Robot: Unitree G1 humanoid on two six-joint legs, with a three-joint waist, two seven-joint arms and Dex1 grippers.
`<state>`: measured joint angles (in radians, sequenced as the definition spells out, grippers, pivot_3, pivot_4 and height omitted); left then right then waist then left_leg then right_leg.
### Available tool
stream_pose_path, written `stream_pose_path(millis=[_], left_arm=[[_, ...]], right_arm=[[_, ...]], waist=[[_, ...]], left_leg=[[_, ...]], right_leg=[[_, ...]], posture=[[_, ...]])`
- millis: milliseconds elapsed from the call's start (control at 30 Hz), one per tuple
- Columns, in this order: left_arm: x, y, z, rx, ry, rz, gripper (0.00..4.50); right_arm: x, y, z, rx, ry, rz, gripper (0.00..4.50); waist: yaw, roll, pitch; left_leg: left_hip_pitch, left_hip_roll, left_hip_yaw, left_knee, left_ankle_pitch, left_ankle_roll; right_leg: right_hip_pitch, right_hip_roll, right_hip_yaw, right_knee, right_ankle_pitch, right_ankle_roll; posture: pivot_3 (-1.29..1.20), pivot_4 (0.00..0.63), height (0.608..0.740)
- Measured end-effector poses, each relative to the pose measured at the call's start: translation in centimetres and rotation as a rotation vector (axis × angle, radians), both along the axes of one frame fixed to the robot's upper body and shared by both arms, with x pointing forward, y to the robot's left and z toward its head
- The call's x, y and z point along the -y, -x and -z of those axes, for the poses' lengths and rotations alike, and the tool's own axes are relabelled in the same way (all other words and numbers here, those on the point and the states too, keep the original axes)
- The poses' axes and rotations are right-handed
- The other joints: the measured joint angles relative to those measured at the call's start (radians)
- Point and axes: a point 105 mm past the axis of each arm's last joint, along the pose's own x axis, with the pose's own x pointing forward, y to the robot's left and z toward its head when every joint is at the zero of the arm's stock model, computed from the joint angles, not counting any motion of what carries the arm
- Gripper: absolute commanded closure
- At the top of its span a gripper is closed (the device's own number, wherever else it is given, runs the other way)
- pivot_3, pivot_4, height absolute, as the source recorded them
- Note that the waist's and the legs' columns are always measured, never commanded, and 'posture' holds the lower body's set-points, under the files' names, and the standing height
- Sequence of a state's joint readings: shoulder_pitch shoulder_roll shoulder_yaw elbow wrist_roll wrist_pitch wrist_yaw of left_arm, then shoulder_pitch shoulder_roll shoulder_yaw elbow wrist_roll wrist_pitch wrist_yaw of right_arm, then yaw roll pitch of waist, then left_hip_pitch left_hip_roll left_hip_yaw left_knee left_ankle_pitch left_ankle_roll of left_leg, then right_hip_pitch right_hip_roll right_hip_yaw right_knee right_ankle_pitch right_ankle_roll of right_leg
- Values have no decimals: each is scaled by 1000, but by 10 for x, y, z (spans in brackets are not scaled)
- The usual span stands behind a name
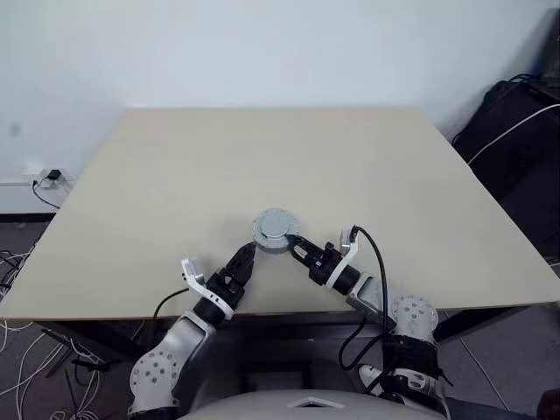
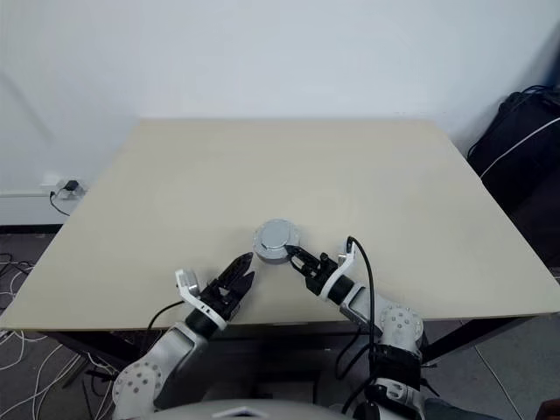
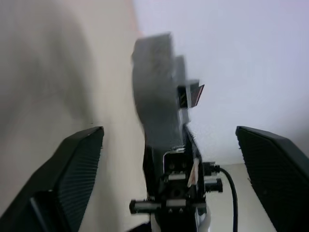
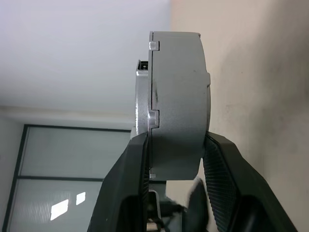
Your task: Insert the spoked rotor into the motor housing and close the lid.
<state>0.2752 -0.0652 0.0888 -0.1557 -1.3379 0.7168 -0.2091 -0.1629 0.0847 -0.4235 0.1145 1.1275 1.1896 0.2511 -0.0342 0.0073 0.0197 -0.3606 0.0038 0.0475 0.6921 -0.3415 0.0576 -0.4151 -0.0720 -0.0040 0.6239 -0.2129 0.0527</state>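
Observation:
The motor housing (image 1: pixel 273 241) is a round grey drum near the table's front middle, with the grey lid (image 1: pixel 274 226) and its raised centre on top. My right gripper (image 1: pixel 294 246) is shut on the drum's side wall; in the right wrist view its fingers (image 4: pixel 135 179) clamp the housing (image 4: pixel 178 96) from both sides. My left gripper (image 1: pixel 246 259) stands open a little to the left of the housing, apart from it. Its fingers (image 3: pixel 79 164) are spread wide in the left wrist view, facing the housing (image 3: pixel 157 96). The spoked rotor is hidden.
The beige table (image 1: pixel 262 157) stretches bare behind the housing toward a white wall. A dark bag with a white cable (image 1: pixel 516 131) stands beyond the table's right edge. Cables and a wall socket (image 1: pixel 48 179) lie to the left.

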Motion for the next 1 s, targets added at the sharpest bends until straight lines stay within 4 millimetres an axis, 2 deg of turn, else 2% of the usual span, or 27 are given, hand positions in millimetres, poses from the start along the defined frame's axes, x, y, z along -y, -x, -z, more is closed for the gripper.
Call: stream_pose_path(millis=[500, 900, 1000], left_arm=[[8, -2, 0, -31, 96, -24, 40], [10, -3, -3, -18, 119, -30, 40], [11, -2, -2, -20, 123, -26, 587]], right_arm=[[-12, 23, -4, -9, 3, -170, 3230], [-9, 40, 0, -34, 16, -224, 3230], [-10, 42, 0, -37, 12, -225, 3230]], waist=[[-1, 0, 0], [-1, 0, 0], [-1, 0, 0]], left_leg=[[0, -4, 0, 1, 0, -1], [0, -4, 0, 1, 0, -1], [0, -4, 0, 2, 0, 0]], right_leg=[[0, 1, 1, 0, 0, 0], [1, 1, 1, 0, 0, 0], [1, 1, 1, 0, 0, 0]], posture=[[0, 0, 740], [0, 0, 740], [0, 0, 740]])
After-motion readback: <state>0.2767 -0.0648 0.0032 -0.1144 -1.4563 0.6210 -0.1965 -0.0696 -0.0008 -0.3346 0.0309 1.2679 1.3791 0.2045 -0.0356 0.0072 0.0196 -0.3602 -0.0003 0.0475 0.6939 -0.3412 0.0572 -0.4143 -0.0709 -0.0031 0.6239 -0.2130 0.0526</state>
